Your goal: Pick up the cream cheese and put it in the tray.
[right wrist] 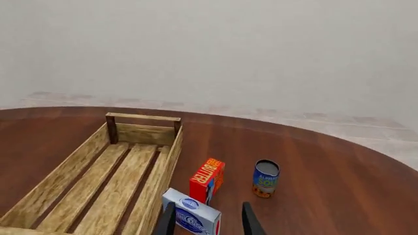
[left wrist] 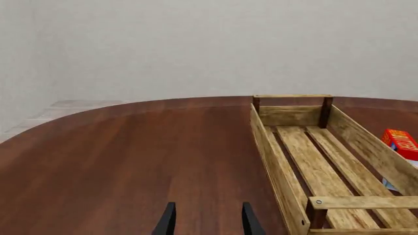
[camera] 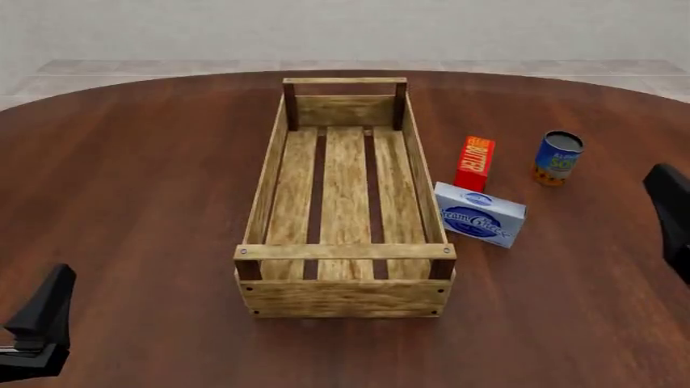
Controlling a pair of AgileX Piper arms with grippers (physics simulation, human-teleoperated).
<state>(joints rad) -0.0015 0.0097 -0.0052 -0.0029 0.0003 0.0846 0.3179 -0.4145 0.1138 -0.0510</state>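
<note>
The cream cheese, a flat white-grey box with a dark blue oval logo, leans on the table just right of the tray. The tray is a long light-wood crate standing empty at the table's middle. My right gripper hangs at the right edge, well to the right of the box. In the right wrist view its fingers are spread apart, holding nothing. Far from both, my left gripper sits at the near left, open over bare table beside the tray.
A narrow red box lies flat just behind the cream cheese, close to the tray's right wall. A blue can stands farther right. Both also show in the right wrist view, red box and can. The table is round, dark wood.
</note>
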